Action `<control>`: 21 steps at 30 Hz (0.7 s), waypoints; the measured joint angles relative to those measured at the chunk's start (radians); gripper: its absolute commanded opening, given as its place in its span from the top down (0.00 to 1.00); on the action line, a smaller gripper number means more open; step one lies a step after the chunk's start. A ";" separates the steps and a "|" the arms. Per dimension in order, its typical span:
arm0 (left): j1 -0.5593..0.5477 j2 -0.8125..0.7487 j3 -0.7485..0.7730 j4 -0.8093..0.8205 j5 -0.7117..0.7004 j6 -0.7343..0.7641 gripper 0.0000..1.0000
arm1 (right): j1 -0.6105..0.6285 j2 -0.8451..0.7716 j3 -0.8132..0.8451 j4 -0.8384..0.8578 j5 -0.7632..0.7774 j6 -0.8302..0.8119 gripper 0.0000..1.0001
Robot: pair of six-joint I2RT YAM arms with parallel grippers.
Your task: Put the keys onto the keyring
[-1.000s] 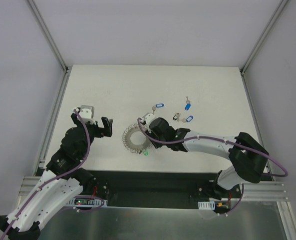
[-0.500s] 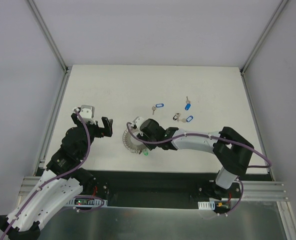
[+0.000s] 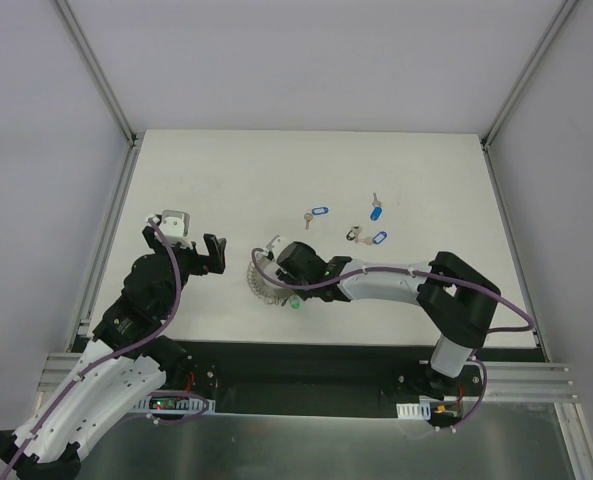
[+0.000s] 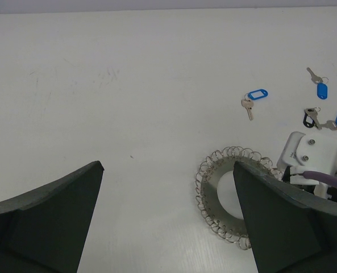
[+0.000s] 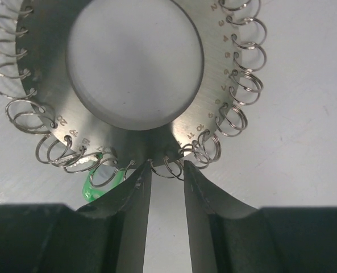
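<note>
While none of the four keys is on the keyring (image 5: 128, 128) yet, the task looks under way: a green tag is already on a loop, and threading these four keys is left. Three keys with blue tags (image 3: 318, 213) (image 3: 376, 212) (image 3: 378, 238) and one with a dark tag (image 3: 353, 235) lie loose on the bench (image 3: 216, 170). They are well apart from the right jaws, off behind that wrist. From the left jaws they lie ahead and to the right.

The keyring lies flat at the very tips of the right jaws, its disc and hole just beyond them. These jaws stand narrowly apart at the near rim with one small wire loop (image 5: 167, 169) between the tips. Whether they pinch that loop or only flank it I cannot tell. A green bit (image 5: 93, 187) sits just left of the left tip, caught on a neighbouring loop.

The left jaws are spread wide and hold nothing. The keyring is ahead of them, partly behind their right finger.

Small numbers are stamped round the disc, one by each loop. 2, 3 and 4 read beyond the right tip, and 20 reads left of the left tip. No brand name can be read
</note>
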State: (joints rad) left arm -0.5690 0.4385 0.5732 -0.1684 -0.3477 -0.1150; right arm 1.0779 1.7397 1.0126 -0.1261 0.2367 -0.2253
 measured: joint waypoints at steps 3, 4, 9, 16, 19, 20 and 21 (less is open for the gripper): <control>0.000 0.000 0.000 0.000 0.000 0.000 0.01 | 0.000 -0.001 0.000 0.000 0.053 0.007 0.68; 0.000 0.000 0.000 0.000 0.000 0.000 0.01 | 0.000 -0.003 0.000 -0.001 0.071 0.009 0.68; 0.000 0.000 0.000 0.000 0.000 0.000 0.01 | -0.001 -0.039 -0.003 -0.005 0.117 0.013 0.68; -0.001 0.000 0.000 0.000 0.001 0.000 0.01 | -0.003 -0.106 -0.014 -0.003 0.092 -0.031 0.69; -0.001 0.000 0.000 0.000 0.001 0.000 0.01 | -0.015 -0.110 -0.025 0.001 0.034 -0.056 0.69; -0.001 0.000 0.000 0.000 0.001 0.000 0.01 | -0.024 -0.110 -0.031 0.001 0.010 -0.062 0.69; -0.001 0.000 0.000 0.000 0.001 0.000 0.01 | -0.037 -0.110 -0.038 0.002 -0.014 -0.065 0.70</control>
State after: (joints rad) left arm -0.5697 0.4385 0.5732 -0.1684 -0.3466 -0.1150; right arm 1.0412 1.6295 0.9745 -0.1238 0.2226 -0.2905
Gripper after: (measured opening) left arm 0.992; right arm 0.309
